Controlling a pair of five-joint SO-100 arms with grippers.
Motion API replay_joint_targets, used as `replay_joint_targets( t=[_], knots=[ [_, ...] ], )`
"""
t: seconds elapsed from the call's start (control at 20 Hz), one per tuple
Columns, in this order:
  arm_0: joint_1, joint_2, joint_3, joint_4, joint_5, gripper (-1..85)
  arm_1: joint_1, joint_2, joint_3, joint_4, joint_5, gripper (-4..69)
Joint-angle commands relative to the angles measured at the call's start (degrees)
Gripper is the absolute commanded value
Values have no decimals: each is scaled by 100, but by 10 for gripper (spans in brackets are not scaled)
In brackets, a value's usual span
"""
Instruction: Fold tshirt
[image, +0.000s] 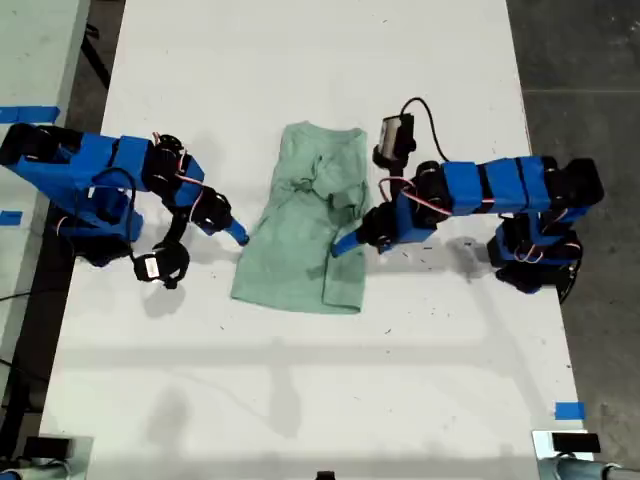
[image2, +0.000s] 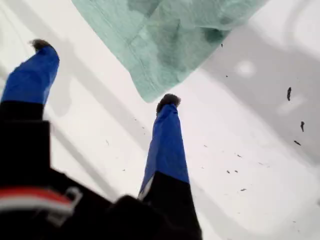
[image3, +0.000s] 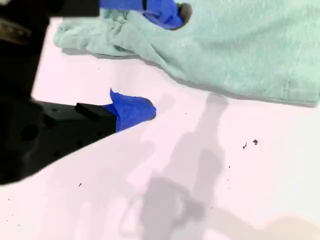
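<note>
The pale mint-green tshirt (image: 300, 240) lies partly folded and rumpled mid-table, its neck end toward the far edge. My first gripper (image: 240, 237) is on the arm at the exterior view's left. It is open just off the shirt's edge, with nothing between its fingers. In the first wrist view the first gripper (image2: 105, 72) is spread wide, and a corner of the tshirt (image2: 170, 40) lies just past one fingertip. My second gripper (image: 345, 245), on the arm at the exterior view's right, is open astride the shirt's other edge. In the second wrist view the second gripper (image3: 160, 60) has one finger over the tshirt (image3: 240, 50) and one on the bare table.
The white table (image: 300, 380) carries small dark specks near the second arm. Blue tape marks (image: 568, 410) sit at its near corner on the exterior view's right, and another blue tape piece (image: 25, 113) lies on the neighbouring surface at that view's left. Dark floor borders the table.
</note>
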Motion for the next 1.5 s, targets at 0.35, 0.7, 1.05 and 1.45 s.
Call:
replay_joint_targets(
  t=[0.35,0.7,1.05,1.45],
  knots=[
    [123,-791,1222,-2566,-132,219,-149,642,132,-158,114,359],
    [290,-2285,1934,-4667,-765,3,-185,914,580,-255,237,356],
    [272,-1248,993,-2268,-1099,1,-185,1529,1336,-668,378,334],
    [176,-2760,-2584,-123,-835,1,-185,2241,2057,-888,510,323]
  ],
)
